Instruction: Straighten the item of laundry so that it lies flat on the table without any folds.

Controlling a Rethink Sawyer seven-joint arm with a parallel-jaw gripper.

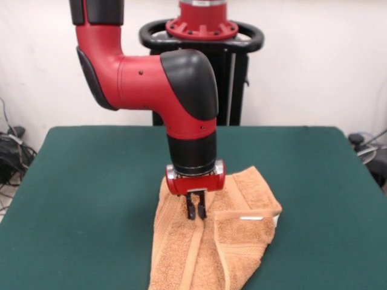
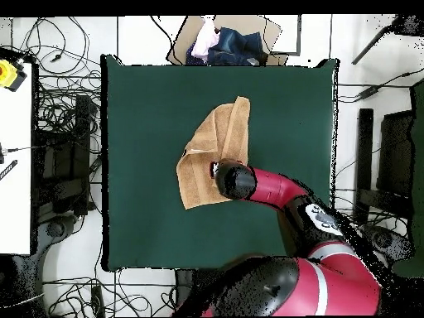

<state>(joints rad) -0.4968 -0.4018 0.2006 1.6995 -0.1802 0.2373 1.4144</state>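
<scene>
The towel lies rumpled on the table, and everything else is best placed from it. In the front view it spreads from just under the gripper toward the camera, its near end running off the bottom edge of the picture; a fold ridge runs down its middle, and one side flap is doubled over so that a pale band stripe and a white label show along the folded edge. From overhead the towel sits near the middle of the table, a long narrow end pointing away from the robot's base and a broader, folded part lying under the wrist. The arm comes down over the towel's far end, with the red wrist ring just above the cloth. The two dark fingers hang close together, with their tips down on the central fold ridge; they seem to pinch the cloth, though the tips are small and dark, so I cannot tell for certain. Overhead, the wrist hides the gripper.
</scene>
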